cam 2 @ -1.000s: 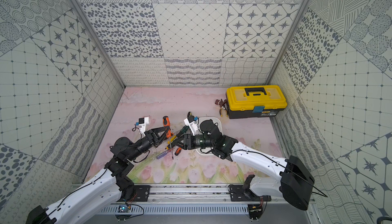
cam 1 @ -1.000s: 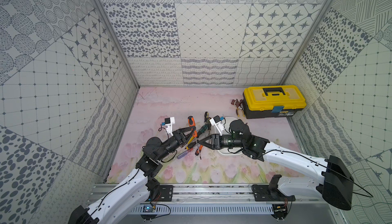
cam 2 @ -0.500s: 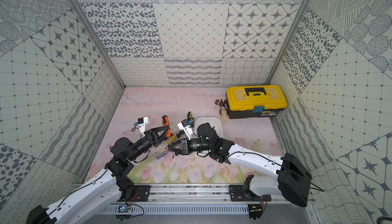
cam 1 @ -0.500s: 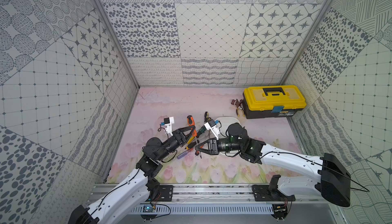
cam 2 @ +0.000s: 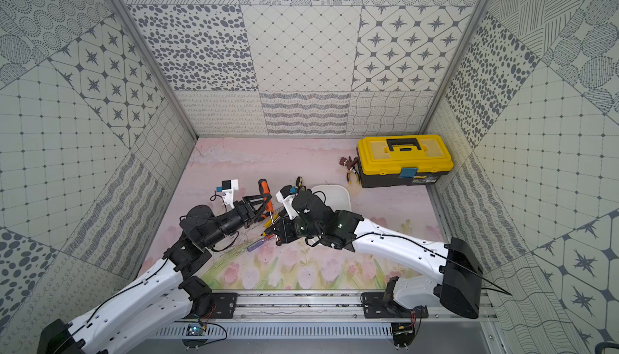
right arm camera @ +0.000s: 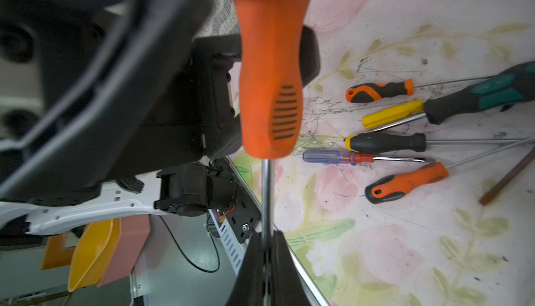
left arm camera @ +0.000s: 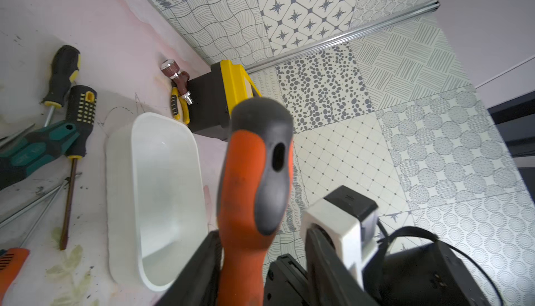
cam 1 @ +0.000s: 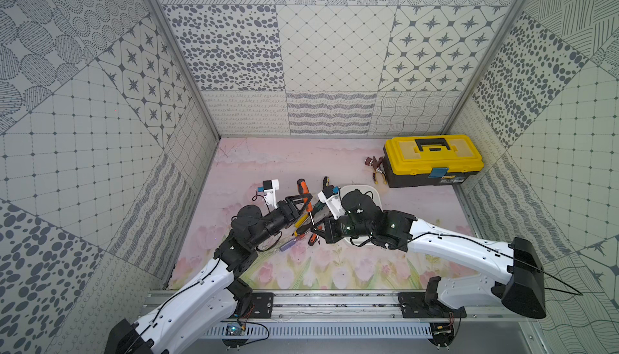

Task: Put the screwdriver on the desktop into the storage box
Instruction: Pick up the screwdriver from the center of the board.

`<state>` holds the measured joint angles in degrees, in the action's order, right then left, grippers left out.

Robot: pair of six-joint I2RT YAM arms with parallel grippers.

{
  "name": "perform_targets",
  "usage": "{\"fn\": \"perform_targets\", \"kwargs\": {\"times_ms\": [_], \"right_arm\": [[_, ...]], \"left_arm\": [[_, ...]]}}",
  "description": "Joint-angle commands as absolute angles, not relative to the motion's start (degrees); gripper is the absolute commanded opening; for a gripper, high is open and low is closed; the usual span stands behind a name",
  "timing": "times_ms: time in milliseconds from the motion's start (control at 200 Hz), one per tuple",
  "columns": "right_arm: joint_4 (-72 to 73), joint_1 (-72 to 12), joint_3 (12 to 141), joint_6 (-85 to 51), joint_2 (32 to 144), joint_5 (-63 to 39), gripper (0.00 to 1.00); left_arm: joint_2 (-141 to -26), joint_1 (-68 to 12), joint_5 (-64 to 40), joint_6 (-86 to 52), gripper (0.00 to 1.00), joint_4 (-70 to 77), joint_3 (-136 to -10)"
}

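Right gripper (right arm camera: 267,236) is clamped tight on the bare steel shaft of the orange-handled screwdriver (right arm camera: 270,87) w/ the grey rubber cap, some way down from the handle; no gap shows b/w fingers and shaft in the right wrist view. The left gripper (left arm camera: 260,242) sits around the thick part of the handle, but we see its jaws parted: one finger lies against the orange plastic, the other stands clear w/ a gap, so we judge it carries little of the load. The tool is up off the pale pink tulip-printed desktop (cam 1: 268,163), spanning b/w the two grippers, just beside the shallow white plastic storage box (left arm camera: 118,180) and not over it. That box looks empty in the left wrist view; in both top views the right arm (cam 1: 452,245) covers most of it. As we read it: pick-up done, hand-over still under way, carry and drop-in left. More tools, e.g. a clear violet-handled screwdriver (right arm camera: 330,156) and a teal-and-black-handled screwdriver (right arm camera: 477,96), lie loose on the desktop, so we reckon most of the job remains.
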<state>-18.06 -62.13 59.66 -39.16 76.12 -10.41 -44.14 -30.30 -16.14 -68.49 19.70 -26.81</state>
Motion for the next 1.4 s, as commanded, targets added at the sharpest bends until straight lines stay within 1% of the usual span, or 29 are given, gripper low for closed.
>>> {"fn": "perform_targets", "kwargs": {"times_ms": [0, 65, 145, 225, 330, 350, 380, 410, 425, 435, 455, 475, 520, 595, 695, 785, 911, 1061, 1246, 1371, 1396], "right_arm": [[-24.27, -63.21, 61.21, -36.3, 77.57, -2.98, 0.0], [-25.04, -63.39, 61.61, -35.95, 77.69, -2.34, 0.0], [-25.06, -63.64, 61.55, -35.63, 77.44, -2.55, 0.0], [-24.82, -63.72, 61.27, -35.66, 77.26, -2.94, 0.0], [-24.1, -63.66, 60.99, -36.24, 76.29, -3.16, 0.0], [-23.56, -63.43, 60.69, -36.54, 75.85, -3.29, 0.08], [-22.34, -63.0, 59.84, -37.38, 74.87, -3.85, 0.26], [-20.32, -62.05, 58.48, -38.48, 73.91, -5.4, 0.41], [-19.11, -61.47, 57.66, -39.14, 73.31, -6.43, 0.52], [-18.25, -60.96, 57.06, -39.69, 72.89, -7.39, 0.56], [-16.29, -60.0, 55.86, -40.69, 72.15, -9.37, 0.6], [-14.07, -58.93, 54.48, -41.81, 71.43, -11.64, 0.61], [-9.29, -56.32, 51.64, -44.37, 70.1, -16.58, 0.61], [-1.6, -53.53, 47.6, -47.92, 68.72, -23.4, 0.5], [1.74, -52.91, 46.02, -49.3, 67.95, -26.26, 0.45], [2.36, -52.84, 46.08, -49.31, 67.48, -27.36, 0.42], [3.38, -52.46, 45.86, -50.11, 67.51, -28.26, 0.42], [5.68, -52.12, 46.01, -51.21, 69.01, -30.39, 0.39], [4.79, -52.05, 46.75, -50.97, 69.83, -29.78, 0.27], [3.5, -51.71, 47.17, -51.06, 70.22, -29.0, 0.25], [3.42, -51.64, 47.19, -51.06, 70.3, -29.0, 0.23]], "left_arm": [[-45.89, -30.49, -18.39, -65.56, 0.31, 17.18, -28.8], [-46.12, -30.49, -18.37, -65.63, 0.2, 16.86, -28.91], [-46.49, -30.5, -18.45, -65.73, 0.12, 16.38, -29.18], [-46.86, -30.49, -18.84, -65.64, 0.0, 16.27, -29.38], [-47.5, -30.51, -19.47, -66.77, 0.0, 18.1, -28.66], [-47.57, -30.52, -19.78, -67.01, 0.0, 18.96, -28.31], [-47.77, -30.5, -20.23, -67.47, 0.0, 20.25, -27.91], [-47.94, -30.58, -20.79, -67.83, 0.0, 21.36, -27.51], [-47.98, -30.57, -21.01, -67.97, 0.0, 21.89, -27.37], [-47.92, -30.58, -21.12, -68.06, 0.0, 22.15, -27.32], [-47.96, -30.53, -21.49, -68.21, 0.0, 22.68, -27.17], [-47.9, -30.52, -21.68, -68.46, 0.0, 23.36, -26.96], [-47.76, -30.65, -22.33, -68.99, 0.0, 24.93, -26.48], [-47.73, -30.52, -23.22, -69.85, 0.0, 27.93, -25.53], [-47.28, -30.57, -23.73, -70.12, 0.0, 28.94, -25.45], [-47.22, -30.63, -23.7, -70.64, 0.0, 29.98, -25.05], [-47.88, -30.63, -24.08, -71.23, 0.0, 31.25, -24.78], [-48.54, -31.03, -23.81, -71.83, 0.0, 32.85, -24.08], [-48.43, -31.38, -23.99, -71.87, 0.0, 33.66, -23.91], [-48.13, -31.46, -23.94, -71.9, 0.0, 33.31, -24.08], [-48.16, -31.42, -23.84, -71.91, 0.0, 33.31, -24.02]]}}
